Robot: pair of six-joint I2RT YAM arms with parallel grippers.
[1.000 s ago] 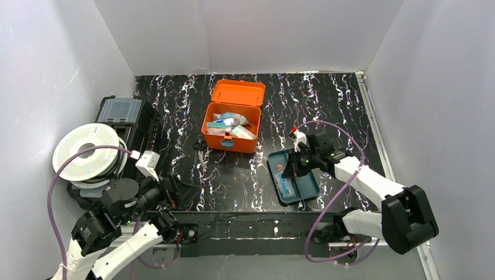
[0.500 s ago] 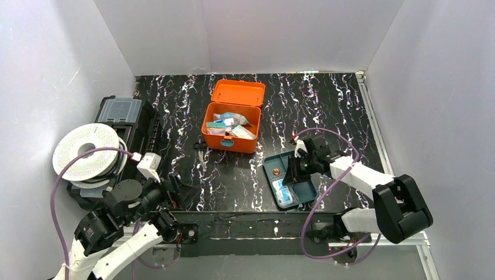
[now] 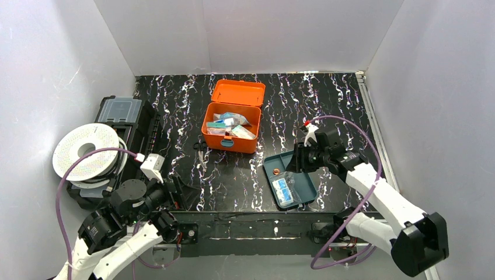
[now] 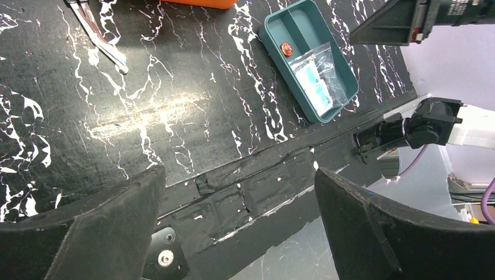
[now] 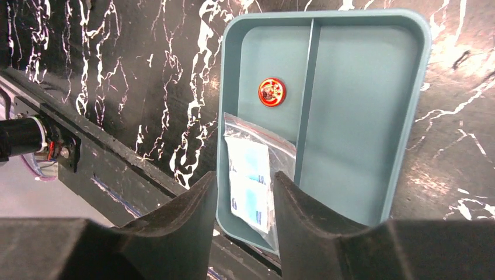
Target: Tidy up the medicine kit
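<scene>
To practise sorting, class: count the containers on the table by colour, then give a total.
Orange: 1, the medicine kit
Teal: 1, the divided tray
Black: 1, the clear-lidded case
Total: 3

Robot lab: white enclosure walls (image 3: 292,35), marbled black tabletop (image 3: 233,175)

Bright even light, slight tabletop glare
</scene>
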